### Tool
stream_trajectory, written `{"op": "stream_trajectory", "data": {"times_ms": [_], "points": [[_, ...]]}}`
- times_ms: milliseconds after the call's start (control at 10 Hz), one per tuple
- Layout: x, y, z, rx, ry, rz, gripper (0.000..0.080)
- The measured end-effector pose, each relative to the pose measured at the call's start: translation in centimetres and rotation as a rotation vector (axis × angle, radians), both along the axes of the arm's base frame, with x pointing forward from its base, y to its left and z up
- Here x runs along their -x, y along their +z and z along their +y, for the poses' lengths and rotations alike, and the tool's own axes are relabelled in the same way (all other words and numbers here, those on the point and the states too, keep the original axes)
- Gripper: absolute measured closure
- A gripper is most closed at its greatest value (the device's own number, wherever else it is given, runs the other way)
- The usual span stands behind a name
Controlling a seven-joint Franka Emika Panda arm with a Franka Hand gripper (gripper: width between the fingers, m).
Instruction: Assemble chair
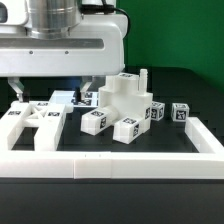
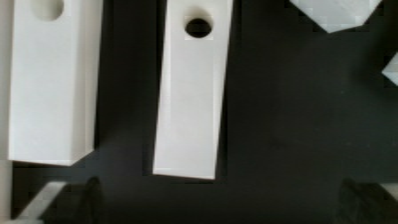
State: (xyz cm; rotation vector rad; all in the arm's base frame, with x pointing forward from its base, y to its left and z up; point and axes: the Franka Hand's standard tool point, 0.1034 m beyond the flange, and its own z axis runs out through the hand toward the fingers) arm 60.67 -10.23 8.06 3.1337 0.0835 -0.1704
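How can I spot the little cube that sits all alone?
Start at the long white rail along the front, then look up to the big clump of white pieces in the middle. Just off the clump, on the exterior view's right, is the little cube. Unlike the other tagged cubes, it stands apart on the dark table, touching nothing.

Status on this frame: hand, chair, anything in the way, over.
Hand open, empty, hovering above white holed bars. Chair pieces clustered mid-table, seemingly part-joined. Nothing between the fingers.
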Motion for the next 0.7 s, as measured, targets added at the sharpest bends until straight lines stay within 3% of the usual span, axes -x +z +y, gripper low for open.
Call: {"op": "stream_trajectory", "data": {"times_ms": [200, 500, 700], "points": [[1.5, -0.8, -0.1, 0.0, -0.024, -0.014, 0.0151], [1.6, -2.1, -0.1, 0.005, -0.068, -0.084, 0.0151], [1.1, -2.1, -0.4, 0.018, -0.068, -0.124, 0.0151]]}}
